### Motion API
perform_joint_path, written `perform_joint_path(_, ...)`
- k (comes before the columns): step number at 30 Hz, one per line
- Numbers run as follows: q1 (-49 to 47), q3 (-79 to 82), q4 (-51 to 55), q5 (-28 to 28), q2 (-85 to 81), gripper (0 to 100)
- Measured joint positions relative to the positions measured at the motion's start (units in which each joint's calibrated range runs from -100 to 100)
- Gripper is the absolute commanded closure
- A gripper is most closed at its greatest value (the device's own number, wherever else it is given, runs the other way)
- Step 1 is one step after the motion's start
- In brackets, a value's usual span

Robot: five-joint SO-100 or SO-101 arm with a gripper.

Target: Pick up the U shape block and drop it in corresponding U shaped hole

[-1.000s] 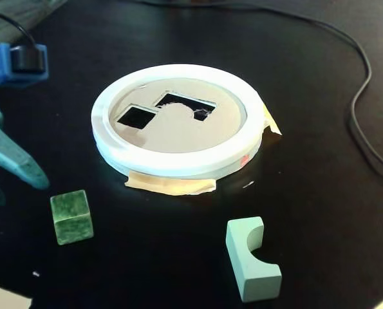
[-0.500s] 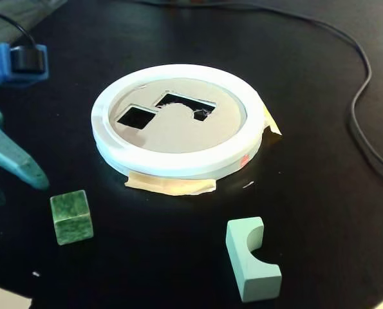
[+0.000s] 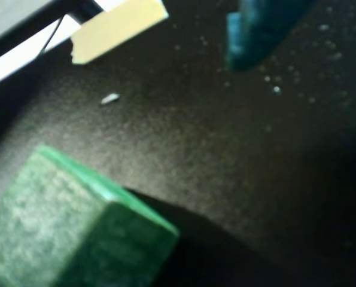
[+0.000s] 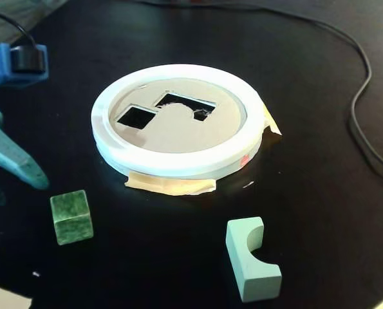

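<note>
Fixed view: my claw [image 4: 11, 177] is hanging at far left, over the dark mat [image 4: 320, 212], holding nothing. One teal finger is showing clearly, the other only partly at the edge, so I can't tell how wide it's open.

U block [image 4: 252, 259] is lying near-right on the mat, notch facing right, well apart from me. Green cube [image 4: 71, 216] is sitting just right of my claw, and that's the wrong piece. Wrist view is showing the cube [image 3: 76, 227] big at bottom left and no U block at all.

U hole [image 4: 186, 105] is in the tan disc w/ white ring [image 4: 178, 164], centre-far, right of the plain square hole [image 4: 136, 116]. Ring is taped down.

Step, I'm judging: approach only, pick not yet begun. Next move is calling for a swing right, past the cube, then lining up over the U block's flat sides before dropping down to grip.
</note>
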Motion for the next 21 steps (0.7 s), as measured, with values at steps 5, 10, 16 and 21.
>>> perform_joint_path(5,0.00,0.00,0.00,-0.10,0.00,0)
perform_joint_path(10,0.00,0.00,-3.20,-0.10,0.36,0)
perform_joint_path(16,-0.20,-1.07,-7.27,-0.10,-0.18,0)
perform_joint_path(21,-0.20,-8.69,-7.86,-0.10,0.18,0)
